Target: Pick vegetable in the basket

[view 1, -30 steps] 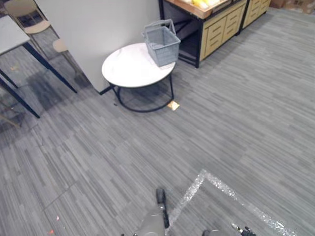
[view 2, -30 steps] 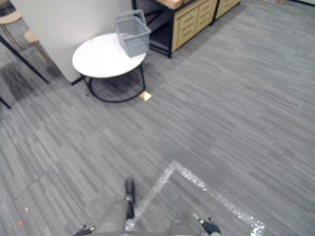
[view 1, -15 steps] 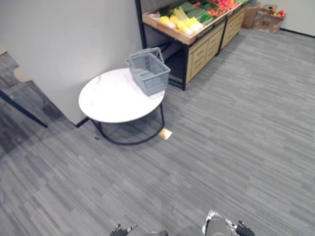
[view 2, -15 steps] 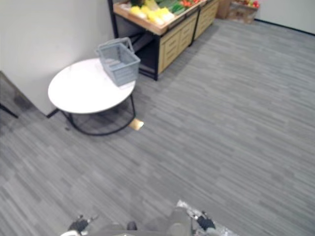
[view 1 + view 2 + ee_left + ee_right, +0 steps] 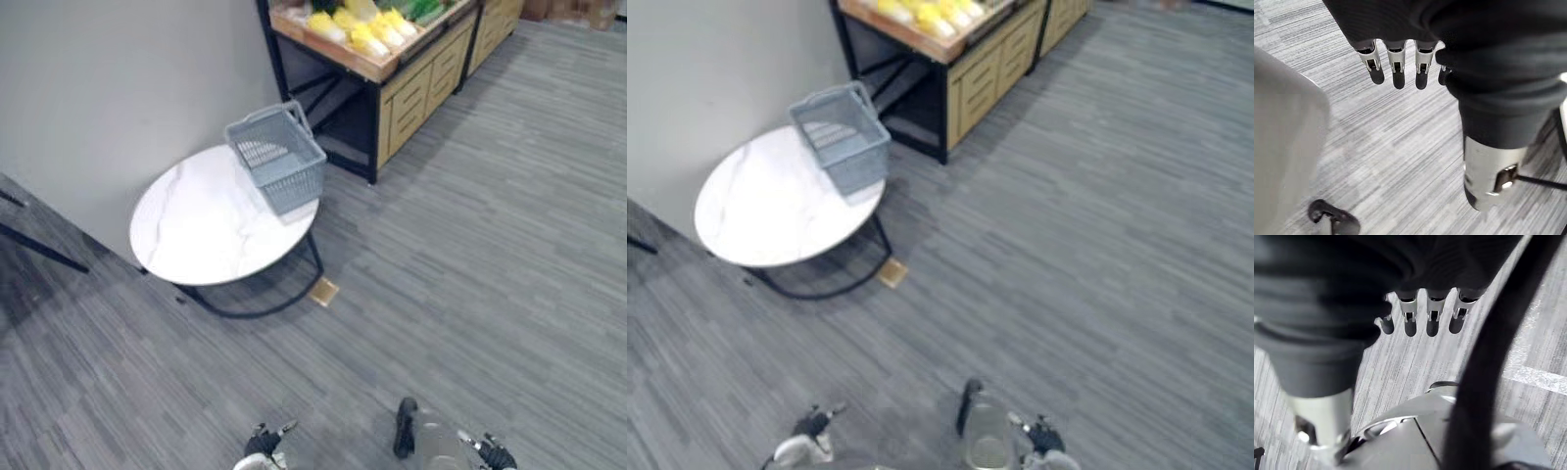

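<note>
A grey plastic basket (image 5: pixel 277 159) with its handle raised stands on the far edge of a round white marble table (image 5: pixel 201 230); it looks empty. Behind it a wooden stand (image 5: pixel 392 59) holds yellow vegetables (image 5: pixel 367 29) and green ones (image 5: pixel 426 8). My left hand (image 5: pixel 1396 73) hangs at my side over the carpet, fingers straight and holding nothing. My right hand (image 5: pixel 1432 318) hangs the same way, open and empty. Both hands are far from the basket, at the near edge of the eye views.
A grey wall (image 5: pixel 118 88) rises behind the table on the left. The stand has yellow drawer fronts (image 5: pixel 426 78) and a black frame. A small tan piece (image 5: pixel 323 291) lies on the striped grey carpet by the table's black ring base.
The whole picture has shifted, so the camera has moved: the table and basket now sit nearer the middle left and the vegetable stand is in view. Both hands still hang empty.
</note>
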You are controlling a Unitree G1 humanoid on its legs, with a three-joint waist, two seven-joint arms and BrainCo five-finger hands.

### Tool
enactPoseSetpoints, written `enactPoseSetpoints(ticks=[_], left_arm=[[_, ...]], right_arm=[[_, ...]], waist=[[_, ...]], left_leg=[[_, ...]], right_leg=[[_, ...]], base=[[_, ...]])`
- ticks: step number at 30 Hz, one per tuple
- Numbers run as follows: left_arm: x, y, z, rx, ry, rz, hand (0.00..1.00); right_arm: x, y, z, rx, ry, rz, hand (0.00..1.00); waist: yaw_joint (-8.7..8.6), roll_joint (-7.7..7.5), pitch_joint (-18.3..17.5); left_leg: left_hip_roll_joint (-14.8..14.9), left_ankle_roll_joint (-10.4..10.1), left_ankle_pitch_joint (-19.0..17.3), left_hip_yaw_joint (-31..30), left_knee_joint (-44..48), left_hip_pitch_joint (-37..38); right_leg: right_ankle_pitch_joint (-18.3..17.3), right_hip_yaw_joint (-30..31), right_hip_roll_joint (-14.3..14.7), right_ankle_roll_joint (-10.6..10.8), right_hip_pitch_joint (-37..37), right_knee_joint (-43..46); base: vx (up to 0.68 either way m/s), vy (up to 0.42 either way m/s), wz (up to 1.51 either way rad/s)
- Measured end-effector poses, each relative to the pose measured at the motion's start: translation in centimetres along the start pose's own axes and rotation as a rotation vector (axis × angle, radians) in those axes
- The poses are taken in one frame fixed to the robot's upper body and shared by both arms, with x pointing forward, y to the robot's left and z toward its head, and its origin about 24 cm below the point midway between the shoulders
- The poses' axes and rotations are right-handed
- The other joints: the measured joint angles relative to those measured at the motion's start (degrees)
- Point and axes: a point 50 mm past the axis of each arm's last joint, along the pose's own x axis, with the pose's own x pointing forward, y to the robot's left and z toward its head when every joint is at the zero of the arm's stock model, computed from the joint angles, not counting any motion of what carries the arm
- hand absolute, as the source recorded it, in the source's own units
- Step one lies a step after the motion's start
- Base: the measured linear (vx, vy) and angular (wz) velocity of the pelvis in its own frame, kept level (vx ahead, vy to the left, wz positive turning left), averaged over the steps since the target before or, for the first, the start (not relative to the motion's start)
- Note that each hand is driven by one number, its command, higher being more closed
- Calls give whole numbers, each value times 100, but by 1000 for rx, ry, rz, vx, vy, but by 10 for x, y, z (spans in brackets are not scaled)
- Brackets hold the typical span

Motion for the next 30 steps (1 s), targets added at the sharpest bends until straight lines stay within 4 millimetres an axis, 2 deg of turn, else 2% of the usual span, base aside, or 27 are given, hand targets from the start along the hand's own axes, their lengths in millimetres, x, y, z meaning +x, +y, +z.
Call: enactPoseSetpoints(ticks=[1,2,3,4,7,8,9,10,11,13,14,15,16,17,18,19,20,21,23,24,25,27,28,29,30], left_arm=[[0,3,0,-26,-1,6,0],[0,4,0,-35,0,12,0],[0,5,0,-61,-1,13,0],[1,4,3,-75,-14,6,0],[1,3,8,-81,-38,-13,0],[1,2,8,-71,-40,-18,0],[0,2,7,-70,-38,-18,0],[0,3,6,-71,-36,-17,0],[0,3,6,-70,-34,-16,0],[0,5,5,-74,-35,-11,0],[0,11,4,-68,-31,3,0],[0,16,1,-60,-22,13,0],[-2,25,-4,-47,-8,35,0],[-2,28,-5,-43,-1,42,0],[-3,34,-8,-34,8,56,0],[-3,36,-11,-27,26,63,0],[-3,38,-13,-19,38,66,0],[-5,42,-21,7,69,71,0],[-7,43,-26,41,89,64,0],[-7,43,-28,65,97,58,0],[-6,43,-24,70,87,56,0],[-4,39,-17,71,69,47,0],[-2,35,-13,65,55,38,0],[-2,34,-12,63,52,36,0],[-3,33,-13,54,54,35,0]], right_arm=[[0,-3,-1,-6,15,-6,0],[0,-4,-1,-7,17,-10,0],[1,-4,2,-8,13,-14,0],[2,-3,4,-7,7,-13,0],[4,1,11,-5,-8,-4,0],[5,4,14,-6,-17,3,0],[5,6,15,-14,-22,9,0],[5,7,15,-21,-22,13,0],[5,8,15,-37,-22,20,0],[5,8,17,-61,-33,25,0],[5,11,18,-75,-38,35,0],[5,13,17,-74,-35,42,0],[4,20,15,-96,-32,64,0],[4,23,17,-120,-39,77,0],[4,29,17,-152,-50,95,0],[4,30,14,-147,-41,102,0],[4,29,14,-143,-43,99,0],[4,29,17,-162,-52,103,0],[4,27,19,-167,-64,99,0],[4,25,20,-168,-67,95,0],[4,23,20,-166,-64,91,0],[4,20,18,-144,-57,76,0],[3,15,11,-119,-31,60,0],[3,14,8,-109,-17,53,0],[1,12,1,-84,3,42,0]], waist=[[46,38,4],[56,58,19],[84,74,17],[151,83,17],[221,92,23],[227,99,25],[230,105,26],[233,109,25],[289,146,17],[363,202,-9],[428,203,-39],[490,83,-115],[498,-126,-276],[490,-180,-329],[466,-240,-371],[465,-324,-356],[471,-368,-344],[468,-402,-309],[444,-309,-257],[409,-297,-264],[359,-309,-265],[273,-304,-263],[198,-278,-244],[172,-260,-244],[176,-224,-256]], left_leg=[[203,107,-187,331,855,-384],[267,159,-357,535,1151,-547],[278,232,-736,815,1417,-852],[196,301,-1016,1031,1321,-1154],[-158,363,-1292,1200,303,-1664],[-500,410,-1250,1185,-1008,-1704],[-665,503,-1132,1184,-1967,-1663],[-752,550,-1010,1182,-2516,-1636],[-824,570,-736,1196,-3480,-1636],[-630,601,-689,1392,-3881,-1856],[-563,781,-283,1568,-3672,-1870],[-634,978,-69,1650,-3515,-1842],[-855,997,-79,1658,-3386,-1876],[-967,1114,-161,1652,-3375,-1877],[-1140,1250,-288,1636,-3413,-1794],[-1324,1359,-410,1650,-3483,-1557],[-1391,1378,-501,1666,-3520,-1398],[-1469,1379,-763,1650,-3537,-910],[-1482,1415,-940,1552,-3581,-355],[-1482,1395,-1044,1453,-3690,13],[-1482,1395,-1103,1303,-3788,273],[-1472,1376,-1143,1040,-3884,437],[-1429,1340,-1210,763,-3915,552],[-1399,1308,-1244,656,-3923,584],[-1327,1208,-1343,499,-3929,639]], right_leg=[[-122,-34,42,-68,372,-167],[-154,-43,79,-61,578,-294],[-170,-89,109,-37,975,-564],[-184,-142,123,-11,1272,-800],[-228,-201,140,135,1686,-1133],[-224,-216,151,284,1919,-1334],[-246,-216,170,358,2054,-1453],[-267,-217,187,392,2142,-1525],[-333,-208,243,440,2323,-1681],[-483,-181,360,625,2537,-1779],[-659,-88,346,752,2740,-1785],[-765,12,200,690,2843,-1745],[-788,269,-29,521,2734,-1492],[-745,438,-142,467,2576,-1193],[-629,791,-365,542,2120,-219],[-343,1087,-605,890,1686,990],[-48,1220,-719,1108,1447,1621],[574,1421,-828,1470,980,3062],[444,1167,-925,1301,687,4002],[255,900,-931,1018,521,4259],[58,630,-930,789,349,4143],[-203,362,-926,749,134,3563],[-235,280,-872,694,19,2555],[-224,313,-814,706,33,2030],[-141,489,-675,760,67,905]], base=[[452,-153,31],[408,-133,18],[367,-112,10],[389,-102,6],[303,-8,-4],[268,61,-8],[369,107,-8],[414,148,-6],[511,215,-7],[454,229,-11],[502,252,-15],[518,230,-23],[537,206,-15],[528,233,4],[645,316,30],[534,276,33],[529,220,22],[504,165,7],[478,119,10],[421,24,42],[396,-16,66],[383,-117,84],[384,-168,88],[374,-210,96],[354,-260,68]])
